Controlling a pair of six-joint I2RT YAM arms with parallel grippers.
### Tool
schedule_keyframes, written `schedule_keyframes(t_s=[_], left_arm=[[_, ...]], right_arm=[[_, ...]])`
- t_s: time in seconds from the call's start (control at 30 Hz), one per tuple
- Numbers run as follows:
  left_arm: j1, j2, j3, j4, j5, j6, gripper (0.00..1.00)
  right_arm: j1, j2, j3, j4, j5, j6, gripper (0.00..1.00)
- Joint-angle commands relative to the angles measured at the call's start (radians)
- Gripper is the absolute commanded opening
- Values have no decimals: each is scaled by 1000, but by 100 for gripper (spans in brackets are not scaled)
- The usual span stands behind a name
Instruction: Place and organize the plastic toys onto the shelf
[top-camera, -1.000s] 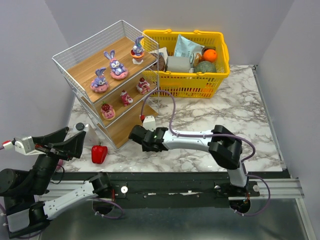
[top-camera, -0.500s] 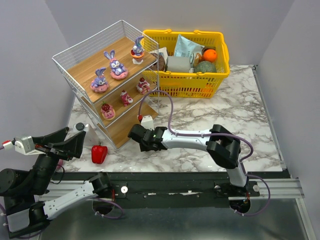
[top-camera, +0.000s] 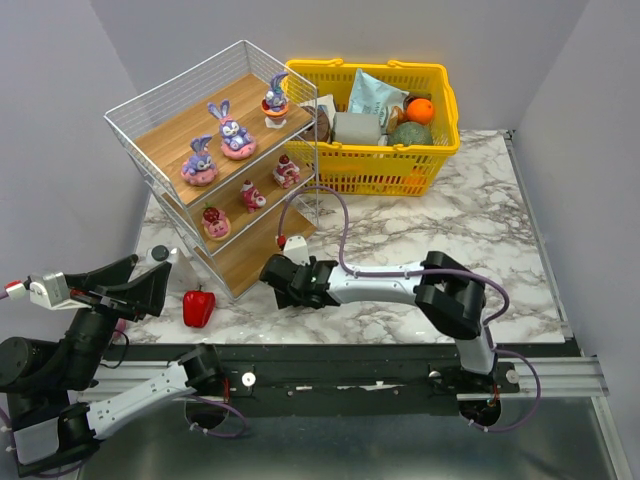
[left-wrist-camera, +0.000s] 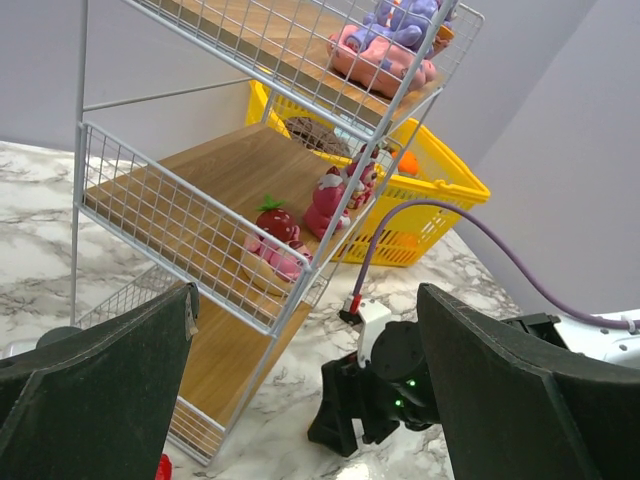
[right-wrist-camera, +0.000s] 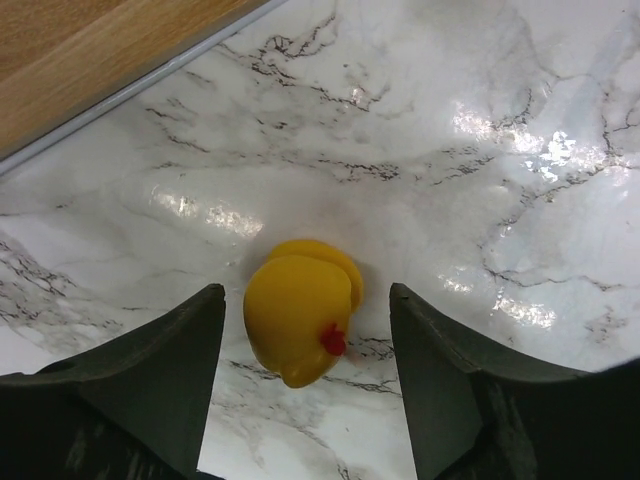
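Note:
A small yellow duck toy (right-wrist-camera: 300, 318) with a red beak lies on the marble. It sits between the fingers of my right gripper (right-wrist-camera: 305, 292), which is open around it without touching. In the top view the right gripper (top-camera: 281, 284) is low beside the shelf's (top-camera: 256, 250) front corner and hides the duck. Three purple bunnies (top-camera: 232, 131) stand on the top board. Three pink-red figures (top-camera: 251, 195) stand on the middle board. My left gripper (top-camera: 131, 286) is open and empty, left of the shelf. In the left wrist view it (left-wrist-camera: 307, 292) faces the shelf (left-wrist-camera: 200, 185).
A yellow basket (top-camera: 377, 168) full of groceries stands behind the shelf. A red bell pepper (top-camera: 198, 306) lies on the marble by the shelf's front left foot. A white bottle (top-camera: 163, 259) stands beside it. The shelf's bottom board (right-wrist-camera: 100, 50) lies just beyond the duck.
My right gripper has shifted slightly toward the near edge by the shelf's front corner. The left arm has not moved.

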Motion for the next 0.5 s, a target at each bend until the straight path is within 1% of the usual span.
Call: schedule_keyframes(t_s=[0.0, 0.07, 0.13, 0.17, 0.2, 0.23, 0.27, 0.3, 0.37, 0.4, 0.47], left_arm=[[-11, -113, 21, -17, -28, -12, 99], [-11, -114, 21, -17, -26, -14, 99], [-11, -114, 20, -17, -25, -17, 99], [-11, -114, 20, -17, -26, -17, 99], [-11, -114, 20, -17, -25, -17, 99], [-11, -114, 20, -15, -25, -18, 99], [-11, -114, 18, -14, -23, -17, 99], [-11, -113, 17, -9, -22, -18, 99], [-11, -111, 13, -6, -23, -18, 99], [-11, -108, 7, 1, -22, -18, 99], [-11, -106, 3, 8, -23, -14, 99]], right_arm=[[20, -77, -79, 168, 54, -79, 77], [23, -89, -110, 222, 69, -122, 78], [27, -105, -172, 309, 75, -149, 79], [28, -112, -205, 350, 72, -189, 80], [31, -132, -234, 447, 69, -209, 82], [31, -141, -306, 508, 57, -226, 82], [31, -151, -340, 564, 46, -264, 83], [31, -161, -369, 669, 36, -284, 85], [31, -180, -443, 752, 28, -326, 86], [31, -184, -468, 835, 26, -340, 87], [30, -189, -514, 912, 26, -384, 88]])
